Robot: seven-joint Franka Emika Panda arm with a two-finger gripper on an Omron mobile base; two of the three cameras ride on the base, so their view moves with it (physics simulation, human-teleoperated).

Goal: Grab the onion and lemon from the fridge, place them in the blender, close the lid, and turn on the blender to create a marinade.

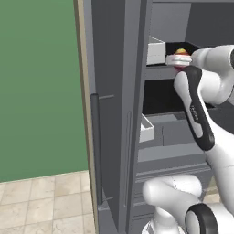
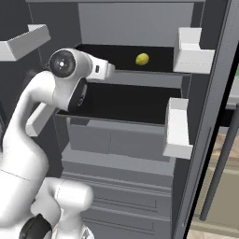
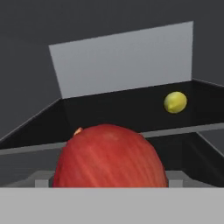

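Fingers point(image 1: 180, 58) are closed on the onion point(image 3: 109, 157), off the shelf and in front of the upper shelf point(image 2: 140, 77) of the open fridge point(image 1: 114, 91). It's a red, streaky one, and it bulges up huge at the bottom of the hand view. My fingertips show as grey tabs on either side of it, with the onion held between the pads.

So the step in hand, as I read it, is getting onion number 1 of the 2 items. To do it well, I'd keep the ball centered between the pads and held across its widest part, not near the top where it can squirt out. Then I'd lift a touch before backing away so it clears the white door bins point(image 2: 188, 50).

Orientation: the streaks fan down from a little orange nub point(image 3: 78, 131) at its upper left in the hand view. My guess is that's the stem end, so its axis leans up and to that side. It's nearly round anyway, so the grip angle isn't fussy.

The lemon point(image 3: 175, 102) sits farther back on the upper shelf, off to the right and well apart from the onion. Its long axis lies roughly across the shelf with a slight tilt.
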